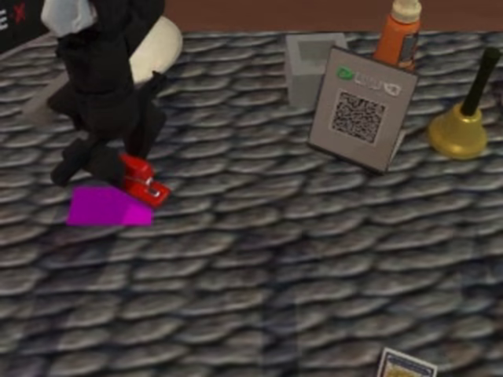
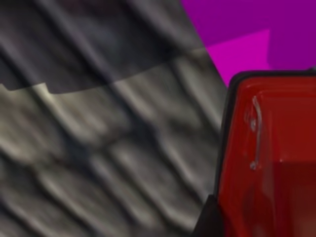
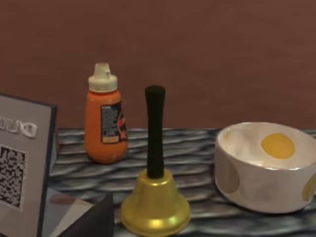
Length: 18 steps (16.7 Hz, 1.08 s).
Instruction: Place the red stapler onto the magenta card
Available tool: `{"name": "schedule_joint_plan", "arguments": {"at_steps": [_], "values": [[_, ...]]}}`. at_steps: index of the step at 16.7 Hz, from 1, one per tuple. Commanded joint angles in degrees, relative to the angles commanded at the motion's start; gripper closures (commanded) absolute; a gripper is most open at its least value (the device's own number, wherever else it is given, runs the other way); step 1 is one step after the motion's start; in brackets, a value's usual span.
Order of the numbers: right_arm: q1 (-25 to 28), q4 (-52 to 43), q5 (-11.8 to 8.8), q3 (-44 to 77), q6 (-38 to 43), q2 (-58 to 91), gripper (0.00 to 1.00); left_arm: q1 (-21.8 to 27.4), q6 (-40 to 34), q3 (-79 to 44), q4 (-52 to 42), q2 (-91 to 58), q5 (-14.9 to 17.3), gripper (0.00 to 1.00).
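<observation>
Stapler (image 1: 144,180) gripped in left hand (image 1: 118,169) at card (image 1: 108,206) edge; should be centred over card before release.

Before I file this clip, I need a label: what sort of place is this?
Probably a rendered tabletop test scene, not a real room: a scale-patterned table scattered with unrelated props, such as a brass bell, QR-code card and orange bottle.
</observation>
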<state>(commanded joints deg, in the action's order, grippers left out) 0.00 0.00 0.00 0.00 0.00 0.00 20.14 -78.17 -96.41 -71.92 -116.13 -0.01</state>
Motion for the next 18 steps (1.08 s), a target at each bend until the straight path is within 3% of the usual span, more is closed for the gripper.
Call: {"name": "schedule_joint_plan", "arguments": {"at_steps": [3, 7, 14, 18], "values": [[0.0, 0.0, 0.0, 0.0, 0.0, 0.0, 0.00, -4.8, -13.1, -3.8, -1.3, -2.5, 0.1, 1.00], [0.0, 0.0, 0.0, 0.0, 0.0, 0.0, 0.00, -9.2, -22.2, -6.9, -1.8, -3.8, 0.3, 1.00], [0.0, 0.0, 0.0, 0.0, 0.0, 0.0, 0.00, -9.4, -23.0, -6.3, -0.8, -3.8, 0.3, 1.00], [0.0, 0.0, 0.0, 0.0, 0.0, 0.0, 0.00, -9.6, -23.3, -0.5, 7.0, -5.8, 0.3, 1.00]]}}
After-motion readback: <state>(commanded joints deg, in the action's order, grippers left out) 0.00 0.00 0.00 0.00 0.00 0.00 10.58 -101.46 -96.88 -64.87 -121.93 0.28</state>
